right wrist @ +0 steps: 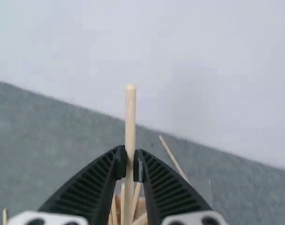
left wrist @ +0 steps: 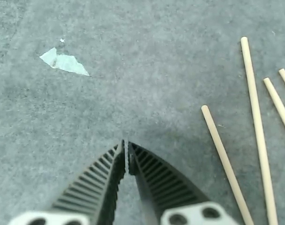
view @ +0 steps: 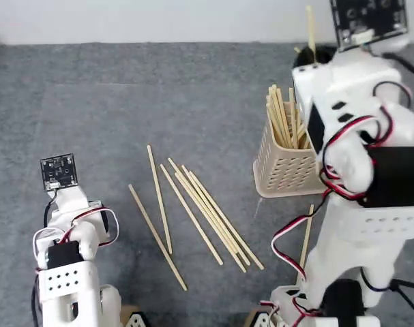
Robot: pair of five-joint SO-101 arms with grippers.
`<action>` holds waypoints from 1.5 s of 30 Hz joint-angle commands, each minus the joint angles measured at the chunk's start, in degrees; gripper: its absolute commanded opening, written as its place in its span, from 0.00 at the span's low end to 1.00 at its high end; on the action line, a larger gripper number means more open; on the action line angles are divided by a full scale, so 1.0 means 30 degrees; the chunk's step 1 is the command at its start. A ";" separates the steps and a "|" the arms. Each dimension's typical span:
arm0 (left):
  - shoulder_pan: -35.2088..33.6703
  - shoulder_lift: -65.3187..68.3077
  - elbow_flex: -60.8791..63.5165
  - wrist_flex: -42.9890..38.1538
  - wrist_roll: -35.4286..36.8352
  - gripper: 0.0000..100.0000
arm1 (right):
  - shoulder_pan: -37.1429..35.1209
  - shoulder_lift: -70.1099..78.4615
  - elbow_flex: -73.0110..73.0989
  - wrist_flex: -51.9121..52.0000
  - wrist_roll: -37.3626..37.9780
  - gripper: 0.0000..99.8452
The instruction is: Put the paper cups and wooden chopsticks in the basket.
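We find the right fingers (right wrist: 118, 164) closed on a single held chopstick (right wrist: 130, 112), which stands upright between them, its tip rising well above the fingertips. In the high view this held chopstick pokes up at the far right, above the far side of the basket (view: 285, 174) (its lower end is hidden behind the arm, so we cannot tell whether it reaches inside). The beige basket stands on the grey surface (view: 91, 102) just left of the right arm (view: 357, 170) and holds a bundle of chopsticks (view: 283, 119) leaning upright in it. Left of the basket, towards the middle of the surface, the loose chopsticks (view: 200, 214) lie fanned out flat, and one stray chopstick (view: 307, 235) lies near the right arm's base. The left arm (view: 67, 259) sits at the near left. Its left fingers (left wrist: 118, 164) are pressed together with nothing between them, low over the surface, with a few of the loose chopsticks lying close by. A pale paper scrap (left wrist: 63, 61) lies on the surface beyond the fingertips.
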 commanded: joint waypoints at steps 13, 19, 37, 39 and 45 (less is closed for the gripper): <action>0.0029 -0.0557 -0.0073 -0.0264 -0.0205 0.01 | 0.0044 -0.0777 0.6711 -0.8806 -0.1524 0.01; 0.0029 -0.0557 -0.0073 -0.0264 -0.0205 0.01 | 0.0073 -0.0777 0.8586 -1.0330 -0.1524 0.01; 0.0029 -0.0557 -0.0073 -0.0264 -0.0205 0.01 | 0.0308 -0.8777 2.2535 -1.7802 -0.1319 0.06; 0.0029 -0.0557 -0.0073 -0.0264 -0.0205 0.01 | 0.0308 -0.8777 2.2564 -1.7099 -0.1407 0.14; 0.0029 -0.0557 -0.0073 -0.0264 -0.0205 0.01 | 0.0161 -0.9216 2.0396 -1.4110 -0.1319 0.22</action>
